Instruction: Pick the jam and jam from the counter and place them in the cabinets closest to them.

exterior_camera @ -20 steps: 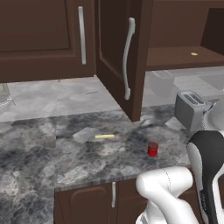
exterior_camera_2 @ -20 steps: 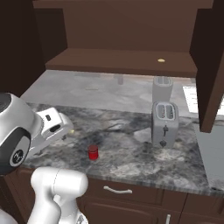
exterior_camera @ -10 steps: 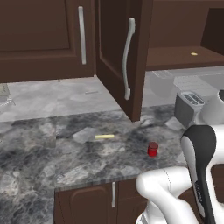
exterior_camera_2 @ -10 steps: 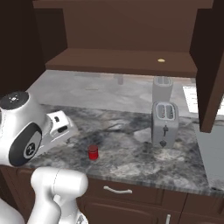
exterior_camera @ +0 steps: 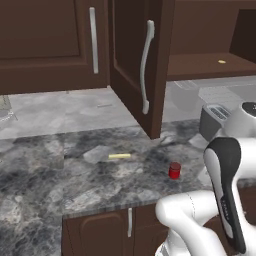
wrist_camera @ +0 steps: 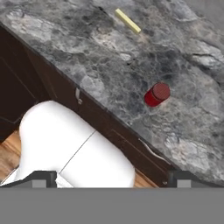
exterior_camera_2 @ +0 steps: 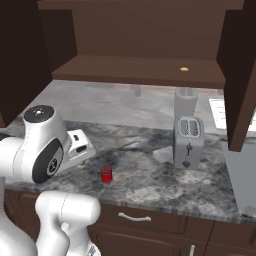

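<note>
A small bright red jam (exterior_camera: 174, 170) jar stands upright on the dark marbled counter (exterior_camera: 100, 185), near its front edge. It also appears as the jam (exterior_camera_2: 106, 174) left of the toaster and as the jam (wrist_camera: 156, 95) seen from above. My gripper (wrist_camera: 111, 178) is open, its two dark fingertips (wrist_camera: 40, 179) far apart at the bottom of the hand view, and it holds nothing. It hovers off the counter's front edge, well short of the jar. Above the counter, the cabinets (exterior_camera: 135, 75) have two doors swung open, baring a brown shelf (exterior_camera_2: 125, 70).
A silver toaster (exterior_camera_2: 187, 141) stands right of the jar, and a thin yellow stick (exterior_camera: 119, 156) lies to its left. A small yellow item (exterior_camera_2: 184, 69) rests on the shelf. The open doors' edges hang over the counter. Low cupboards (exterior_camera: 100, 230) run beneath it.
My arm has swung: its big joint rose and moved further into both base views, and the hand shifted right. The red jar and everything else stayed put, and the jaws stayed open.
</note>
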